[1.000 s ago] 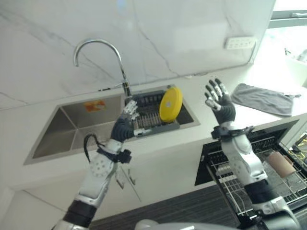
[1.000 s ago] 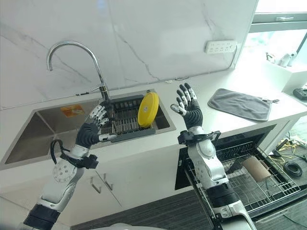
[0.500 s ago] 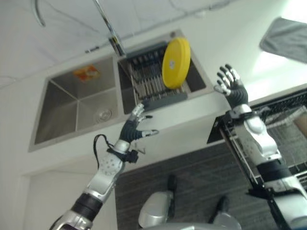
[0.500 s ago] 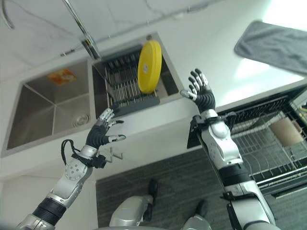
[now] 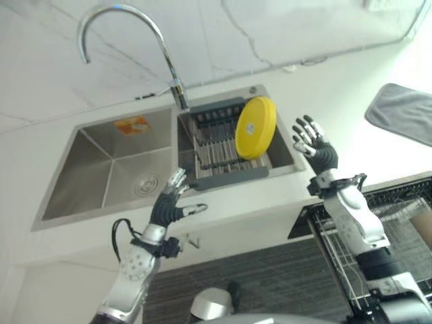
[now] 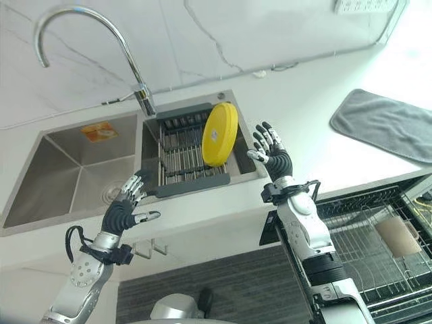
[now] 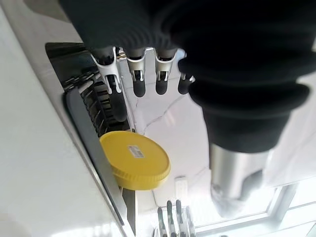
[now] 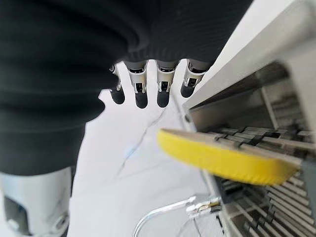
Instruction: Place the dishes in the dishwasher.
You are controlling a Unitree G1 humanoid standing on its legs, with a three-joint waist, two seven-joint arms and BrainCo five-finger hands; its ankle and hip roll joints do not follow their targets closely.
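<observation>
My left hand [image 5: 170, 206] is up in front of the sink [image 5: 108, 175], fingers spread, holding nothing. My right hand [image 6: 273, 156] is open too, just beside the yellow plate [image 6: 220, 133]. The plate stands on edge in the dish rack [image 6: 182, 158] in the sink.

No legible text, small white label on yellow plate [image 5: 256, 127], orange sticker [image 5: 132, 125] in sink [image 5: 101, 182], print unreadable

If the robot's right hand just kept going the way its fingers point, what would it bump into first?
Probably the yellow plate, standing on edge in the sink rack. The right hand hovers open beside it, fingers reaching up and toward it. Depth is unclear, so it might instead pass over the plate toward the marble wall.
</observation>
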